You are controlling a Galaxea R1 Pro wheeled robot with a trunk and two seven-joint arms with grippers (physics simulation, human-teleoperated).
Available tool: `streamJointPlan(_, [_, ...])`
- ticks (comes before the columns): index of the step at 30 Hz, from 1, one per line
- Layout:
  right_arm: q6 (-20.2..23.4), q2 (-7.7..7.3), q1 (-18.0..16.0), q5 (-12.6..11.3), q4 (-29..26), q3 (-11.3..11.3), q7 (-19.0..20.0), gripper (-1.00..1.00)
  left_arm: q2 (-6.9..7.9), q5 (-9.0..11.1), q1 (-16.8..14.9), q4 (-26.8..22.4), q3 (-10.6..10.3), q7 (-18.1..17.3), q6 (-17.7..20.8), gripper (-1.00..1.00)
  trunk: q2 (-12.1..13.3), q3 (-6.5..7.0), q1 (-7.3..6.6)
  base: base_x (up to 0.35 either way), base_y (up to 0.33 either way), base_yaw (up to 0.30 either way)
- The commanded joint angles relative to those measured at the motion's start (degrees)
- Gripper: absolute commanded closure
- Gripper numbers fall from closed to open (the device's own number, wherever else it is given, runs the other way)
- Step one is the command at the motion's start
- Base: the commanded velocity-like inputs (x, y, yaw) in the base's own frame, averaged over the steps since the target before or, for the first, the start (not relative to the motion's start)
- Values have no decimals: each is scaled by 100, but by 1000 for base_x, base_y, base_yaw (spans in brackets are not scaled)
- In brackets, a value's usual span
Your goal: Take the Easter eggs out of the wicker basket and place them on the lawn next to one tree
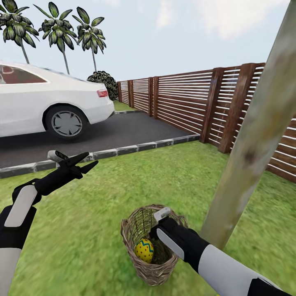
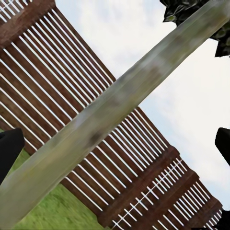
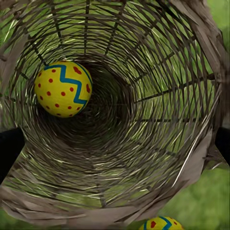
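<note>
Right arm reaches down into the wicker basket (image 1: 150,246), which stands on the lawn (image 1: 82,230) just beside the tree (image 1: 255,139). The right pincer (image 1: 161,230) is at the basket mouth; in the head view its tips are hidden by the rim, but the right wrist view shows dark fingertips (image 3: 9,148) at both picture edges with nothing between them, so I read it as spread wide and empty.

One Easter egg (image 3: 62,88) lies inside the basket against the woven wall. A second egg (image 3: 160,224) shows on the grass just outside the basket; the third I cannot find.

Left pincer (image 1: 84,162) hangs raised over the lawn, jaws parted, carrying nothing, pointing toward the fence (image 1: 185,98).

Handling judgement: the egg looks hard, smooth and rounded, probably light and prone to roll or squirt out. Best hold is across its widest middle, fingers on opposite sides. The basket looks light and may tip if nudged.
</note>
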Motion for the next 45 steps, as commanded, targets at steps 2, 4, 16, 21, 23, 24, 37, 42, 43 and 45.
streamJointPlan(2, [6,-2,-7,-57,-9,23,-58,-100,1,-8,-4,2,3,-18,21,-100,79,31,-45,0,0,25])
streamJointPlan(4, [6,6,-7,-59,-11,24,-58,-100,-2,-5,-4,0,3,-18,21,-100,119,49,-67,0,0,196])
streamJointPlan(16, [6,50,-8,-63,10,24,-50,-100,-6,2,-4,2,-2,-18,21,-100,119,49,-67,0,0,278])
streamJointPlan(21, [4,39,-13,-66,61,-5,-72,-100,-4,-1,-4,2,0,-18,13,-100,119,49,-67,0,0,141])
streamJointPlan(23, [-7,27,-15,-70,81,-28,-85,-100,-7,-10,-4,-2,-4,-13,18,-100,159,66,-89,0,0,20])
streamJointPlan(24, [-12,15,-15,-71,85,-38,-88,-100,-7,-12,-4,-4,-4,-12,19,-100,199,84,-111,0,0,8])
streamJointPlan(37, [-212,-2,-32,-81,250,-56,-102,-100,-8,-7,-4,0,-6,-26,9,-100,440,192,-243,0,0,1])
streamJointPlan(42, [-217,5,-33,-88,353,-58,-95,-100,-8,-7,-4,1,-6,-27,4,-100,440,192,-243,0,0,0])
streamJointPlan(43, [-220,6,-33,-89,360,-56,-92,-100,-8,-5,-4,2,-6,-27,4,-100,440,192,-243,0,0,0])
streamJointPlan(45, [-276,13,-33,-83,370,-55,-88,-100,-8,-2,-4,2,-6,-27,3,-100,440,192,-243,0,0,0])
